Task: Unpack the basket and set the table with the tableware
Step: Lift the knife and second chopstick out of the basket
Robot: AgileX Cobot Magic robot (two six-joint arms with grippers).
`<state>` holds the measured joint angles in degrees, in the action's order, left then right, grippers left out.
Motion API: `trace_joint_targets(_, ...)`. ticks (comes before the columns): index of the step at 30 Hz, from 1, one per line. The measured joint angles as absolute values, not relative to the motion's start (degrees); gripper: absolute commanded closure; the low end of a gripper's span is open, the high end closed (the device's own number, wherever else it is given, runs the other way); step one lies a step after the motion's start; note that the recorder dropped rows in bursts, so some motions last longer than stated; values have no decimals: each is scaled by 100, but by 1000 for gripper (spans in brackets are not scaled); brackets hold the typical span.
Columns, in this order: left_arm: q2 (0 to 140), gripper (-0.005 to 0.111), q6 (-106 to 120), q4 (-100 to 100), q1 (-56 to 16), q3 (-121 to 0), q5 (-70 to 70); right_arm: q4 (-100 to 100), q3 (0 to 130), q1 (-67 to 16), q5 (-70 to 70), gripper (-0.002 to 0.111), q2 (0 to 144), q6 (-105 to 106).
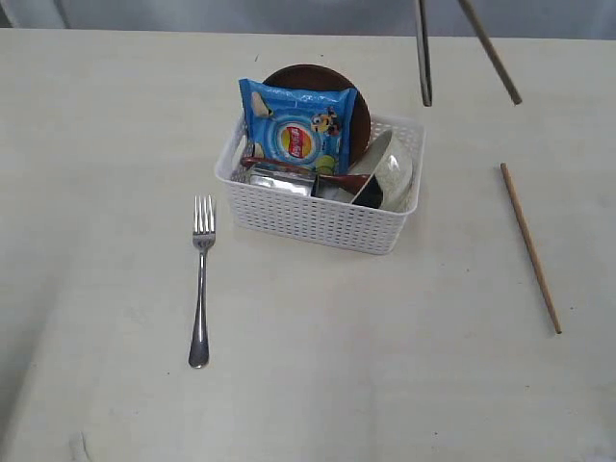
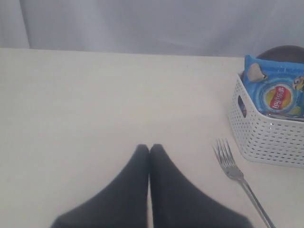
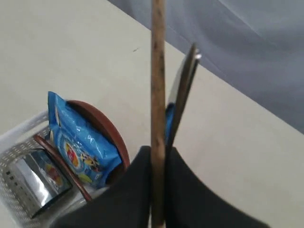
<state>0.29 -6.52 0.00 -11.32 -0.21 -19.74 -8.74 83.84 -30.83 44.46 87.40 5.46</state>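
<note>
Counter (image 1: 115, 115): pale beige.
Basket (image 1: 318, 221): centre; plate (image 1: 361, 106), snack bag (image 1: 296, 125), mug (image 3: 35, 175), spoon (image 3: 59, 161), bowl (image 1: 390, 168) inside.
Fork (image 1: 201, 279): flat, left of basket.
Loose chopstick (image 1: 529, 247): flat, right of basket.
Left gripper (image 2: 149, 148): closed, empty.
Right gripper (image 3: 158, 154): clamped on raised chopstick (image 3: 157, 71), knife (image 3: 183, 95).

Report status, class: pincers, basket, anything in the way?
Left pincer shut, empty. Right pincer shut on chopstick, knife alongside. Basket partly unpacked; snack bag fronts plate.

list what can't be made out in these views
- exterior view: the right tool lies beyond the top edge; only its chopstick and the knife dip in
- right wrist view: the tool hides the knife's base
- exterior view: snack bag covers most of the plate; basket wall hides the mug's lower part
</note>
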Motion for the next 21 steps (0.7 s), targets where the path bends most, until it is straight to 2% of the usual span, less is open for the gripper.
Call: trace_joint_targets(21, 29, 107, -652, 0, -1132, -21, -1974, -331, 8384, -2989, 6047, 109, 8688, 100)
